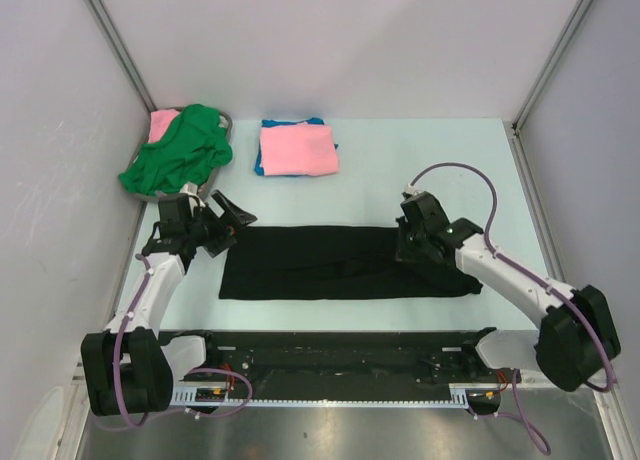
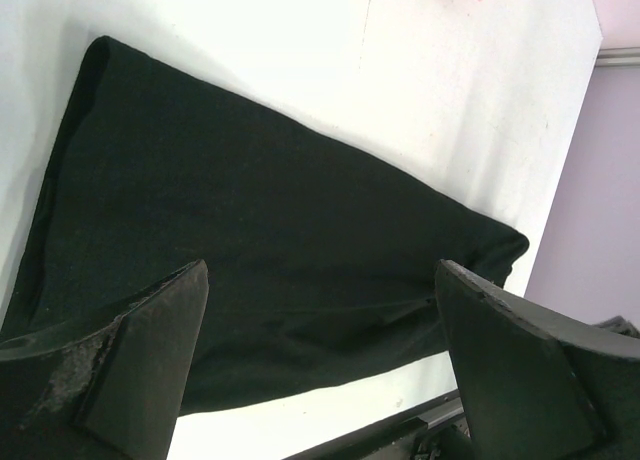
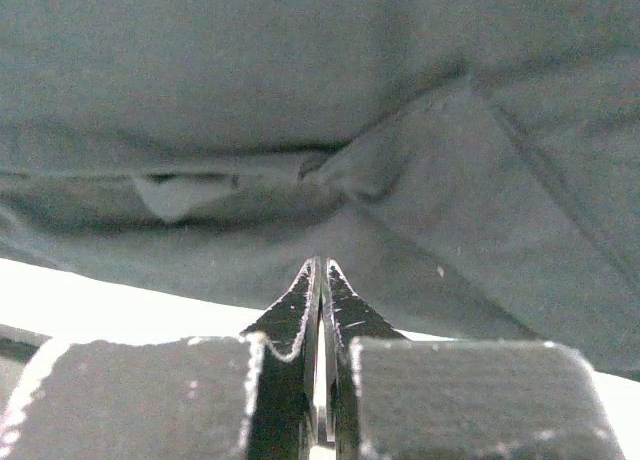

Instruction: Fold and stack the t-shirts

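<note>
T-shirts: five pieces counted in the top view. That was one black t-shirt (image 1: 345,262), one green t-shirt (image 1: 180,152), one blue t-shirt (image 1: 260,165) and two pink.

The black t-shirt lay flat on the worktop (image 1: 440,170), folded into a long strip between the two arms. Beyond its middle, well apart, a folded pink t-shirt (image 1: 298,148) sat stacked on the blue one, with blue showing only at the edges. Beyond its left end stood one basket (image 1: 229,126). It held the crumpled green t-shirt, which spilled over the rim, with the second pink piece (image 1: 163,123) behind it.

Only the top view showed the basket and the stack. The left wrist view caught just a pink corner past the black cloth.

Grippers:
- The left gripper (image 1: 222,220) hovered at the black t-shirt's left end, jaws spread wide with nothing between them.
- The right gripper (image 1: 405,242) hovered over the black t-shirt's right half. The top view hid its jaws, but the right wrist view showed them fully closed at the hem. No cloth was pinched.
- That wrist view alone showed a small pale patch (image 3: 175,195) in a fold.
</note>
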`<action>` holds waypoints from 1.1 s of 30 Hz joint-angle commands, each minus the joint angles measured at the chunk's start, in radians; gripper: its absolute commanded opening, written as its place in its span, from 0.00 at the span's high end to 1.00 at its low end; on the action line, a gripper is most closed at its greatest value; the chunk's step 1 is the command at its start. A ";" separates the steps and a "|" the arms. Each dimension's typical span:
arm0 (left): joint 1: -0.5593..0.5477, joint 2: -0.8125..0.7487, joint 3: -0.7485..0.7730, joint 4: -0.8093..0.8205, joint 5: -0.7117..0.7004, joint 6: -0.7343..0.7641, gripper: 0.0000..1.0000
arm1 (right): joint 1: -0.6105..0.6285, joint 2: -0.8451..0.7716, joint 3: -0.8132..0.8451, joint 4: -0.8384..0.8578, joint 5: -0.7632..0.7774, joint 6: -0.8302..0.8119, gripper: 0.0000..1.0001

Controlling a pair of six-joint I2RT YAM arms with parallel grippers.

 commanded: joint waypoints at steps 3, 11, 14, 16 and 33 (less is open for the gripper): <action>0.009 -0.032 -0.012 0.023 0.030 0.013 0.00 | 0.066 -0.111 -0.094 -0.079 0.094 0.097 0.99; 0.010 -0.035 -0.013 0.019 0.036 0.019 0.00 | -0.016 -0.073 -0.102 0.057 0.183 0.087 0.18; 0.010 -0.035 -0.013 0.020 0.036 0.024 0.00 | -0.078 -0.021 -0.102 0.133 0.154 0.055 0.18; 0.010 -0.029 -0.013 0.017 0.033 0.028 0.00 | -0.118 0.028 -0.102 0.167 0.122 0.038 0.21; 0.010 0.023 -0.025 0.057 0.022 0.024 0.00 | -0.162 0.208 -0.080 0.338 0.036 0.035 0.31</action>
